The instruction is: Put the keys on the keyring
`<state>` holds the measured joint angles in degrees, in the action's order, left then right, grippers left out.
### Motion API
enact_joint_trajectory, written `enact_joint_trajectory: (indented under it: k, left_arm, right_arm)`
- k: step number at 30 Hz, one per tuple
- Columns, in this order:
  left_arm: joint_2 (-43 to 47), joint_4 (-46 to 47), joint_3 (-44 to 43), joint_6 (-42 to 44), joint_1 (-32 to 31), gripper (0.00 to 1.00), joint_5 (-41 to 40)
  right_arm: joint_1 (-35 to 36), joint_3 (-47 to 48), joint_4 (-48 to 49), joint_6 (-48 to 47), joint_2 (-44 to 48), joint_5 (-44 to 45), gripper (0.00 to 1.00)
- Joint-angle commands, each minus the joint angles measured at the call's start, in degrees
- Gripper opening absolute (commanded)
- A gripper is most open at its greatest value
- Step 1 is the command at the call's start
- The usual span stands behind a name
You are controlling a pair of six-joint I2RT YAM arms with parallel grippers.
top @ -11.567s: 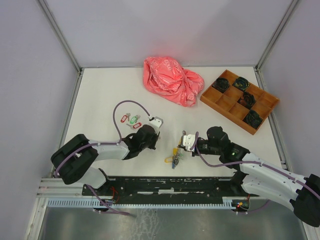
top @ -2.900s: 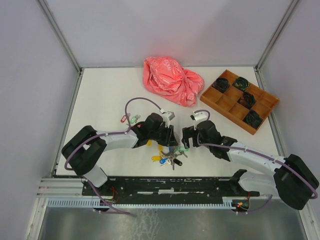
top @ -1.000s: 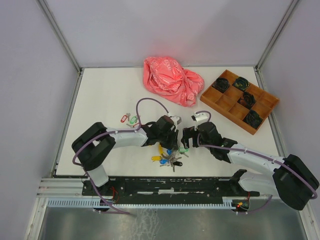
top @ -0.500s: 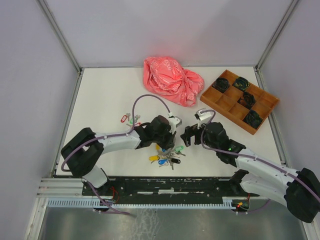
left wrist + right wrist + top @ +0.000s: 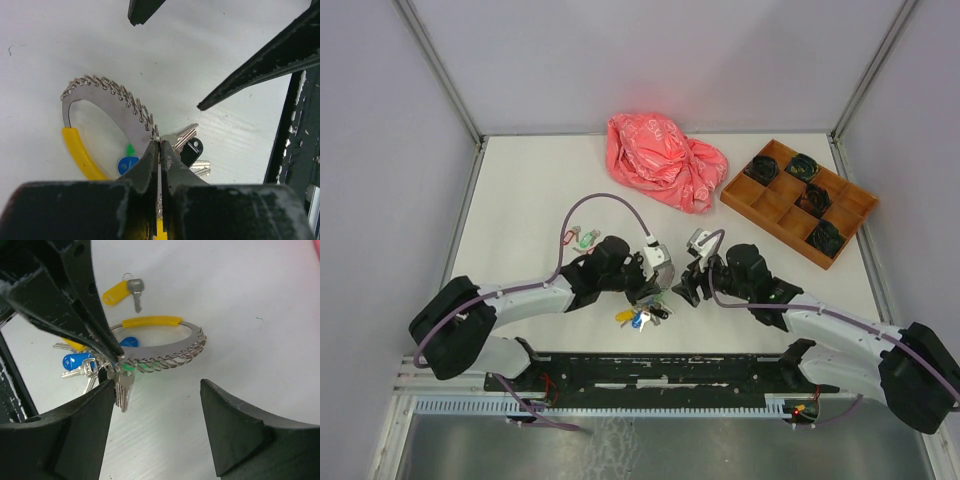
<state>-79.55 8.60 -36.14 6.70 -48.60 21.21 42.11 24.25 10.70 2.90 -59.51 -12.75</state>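
Left gripper [image 5: 158,144] holds the keyring [image 5: 131,121] between the two arms, near the front of the table [image 5: 520,190].
Its fingers are pressed together on the thin silver band. The keys [image 5: 75,362] hang and lie beneath it. The ring is probably stiff, light and slippery, so the bare band seems the best hold. The right gripper [image 5: 157,405] fingers stand apart, empty, just beside.

A lab test cell: white table [image 5: 520,190] enclosed by plain panels [image 5: 380,150].
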Motion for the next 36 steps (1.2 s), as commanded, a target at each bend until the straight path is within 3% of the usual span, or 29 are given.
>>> enact_joint_trajectory:
  k: [1,7,21,28,36]
  left_arm:
    - [3.4,5.9,2.1,7.6,2.4,0.03,5.6]
    - [5.2,4.8,3.1,9.4,3.5,0.03,8.6]
    - [5.4,3.1,2.8,10.1,4.4,0.03,11.6]
    - [5.3,2.6,2.5,10.1,4.4,0.03,12.6]
    - [5.7,2.6,2.7,10.2,4.5,0.03,13.1]
  right_arm:
    - [-0.2,-0.2,5.8,-5.6,-1.6,-10.4,0.77]
    - [0.1,1.2,9.0,-12.0,-6.0,-18.8,0.72]
    - [0.2,4.3,13.6,-20.8,-12.8,-21.2,0.7]
    - [0.1,5.8,13.0,-23.2,-14.8,-23.9,0.6]
    - [0.1,6.8,10.7,-24.3,-15.9,-25.0,0.4]
